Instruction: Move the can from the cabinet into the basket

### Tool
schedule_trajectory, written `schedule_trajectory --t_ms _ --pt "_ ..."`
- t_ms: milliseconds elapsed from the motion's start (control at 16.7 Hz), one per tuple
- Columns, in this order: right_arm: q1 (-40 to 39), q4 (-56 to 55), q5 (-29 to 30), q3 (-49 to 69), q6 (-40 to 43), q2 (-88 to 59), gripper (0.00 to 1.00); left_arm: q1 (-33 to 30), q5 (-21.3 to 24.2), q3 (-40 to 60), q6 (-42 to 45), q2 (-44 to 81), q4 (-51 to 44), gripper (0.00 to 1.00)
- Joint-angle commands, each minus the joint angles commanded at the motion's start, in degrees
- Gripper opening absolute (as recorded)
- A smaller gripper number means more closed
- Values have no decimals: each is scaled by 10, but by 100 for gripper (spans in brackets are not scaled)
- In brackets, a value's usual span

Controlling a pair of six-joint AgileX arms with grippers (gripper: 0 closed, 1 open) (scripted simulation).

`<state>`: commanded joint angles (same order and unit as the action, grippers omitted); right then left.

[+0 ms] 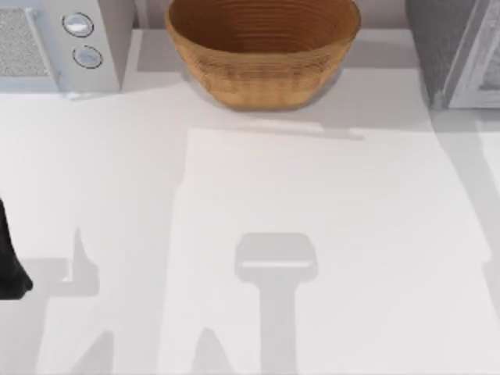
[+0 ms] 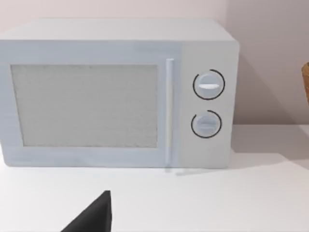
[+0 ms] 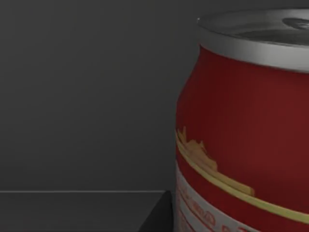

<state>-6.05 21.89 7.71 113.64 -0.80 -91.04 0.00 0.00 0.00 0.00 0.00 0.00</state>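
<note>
White surface [image 1: 328, 234] runs across the top view, carrying the basket [image 1: 262, 51] at twelve o'clock, a white microwave [image 1: 55, 43] at about ten o'clock and the cabinet [image 1: 457, 51] at about two o'clock, its dark speckled side facing the basket and its pale door frame at the far right edge. Left arm [image 1: 9, 262] sits parked at nine o'clock on the surface edge; in the left wrist view a dark part of the left gripper [image 2: 94, 215] points toward the microwave, and whether its fingers are open or closed cannot be told. Right wrist view looks into a dim grey interior, judged to be the inside of the cabinet, where the can [image 3: 246, 125] stands upright very close to the camera on a dark shelf floor [image 3: 72, 210]. State of the right gripper's fingers cannot be told, nor whether they touch the can. Judged status: the can is not yet out of the cabinet, and the basket holds nothing visible. Risks: an off-centre closure on the round body could tip or spin the can on the shelf; a withdrawal on a poor line could strike the door frame and knock the can loose; a release before reaching the rim would drop it on the surface short of the basket.
</note>
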Motion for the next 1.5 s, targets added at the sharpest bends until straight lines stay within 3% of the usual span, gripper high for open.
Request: schedule_trajectory --t_ms 660,1140,1500 --pt "-73 225 69 24 1 199 0 0 0 0 0 0 0 100" --pt "-66 209 64 -16 0 224 0 0 0 0 0 0 0 100" --pt "-39 119 34 -250 2 368 0 0 0 0 0 0 0 100"
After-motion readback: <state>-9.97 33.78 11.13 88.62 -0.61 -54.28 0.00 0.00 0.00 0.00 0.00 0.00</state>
